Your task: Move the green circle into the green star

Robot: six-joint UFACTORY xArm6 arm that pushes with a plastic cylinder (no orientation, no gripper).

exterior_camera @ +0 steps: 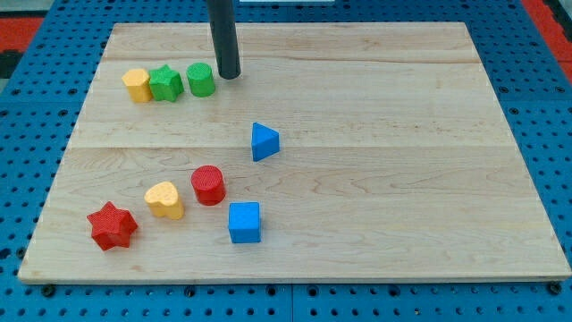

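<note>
my tip [229, 75] is sitting on the board near the view's top, just to the view's right of the green circle [201, 80], close beside it and possibly touching, though i cannot tell for sure; there is no hand to open or close here, only the bare rod [222, 31] pressing down at table height and holding nothing. the green circle is standing just right of the green star [165, 83], with a thin gap or bare contact between them, and the star is in turn sitting against a yellow block [137, 85] on its left. judging from this, the push is in its closing stage: the circle is lying nearly against the star. the next move is probably calling for a short, straight nudge toward the view's left, kept on the circle's centre line so it is not slipping off upward or downward, and gentle enough not to be shoving the star and yellow block far. well apart toward the view's bottom, a blue triangle [264, 141], red cylinder [207, 185], yellow heart-like block [164, 199], blue cube [244, 222] and red star [112, 225] are lying out of the way on the wooden board [402, 179].
</note>
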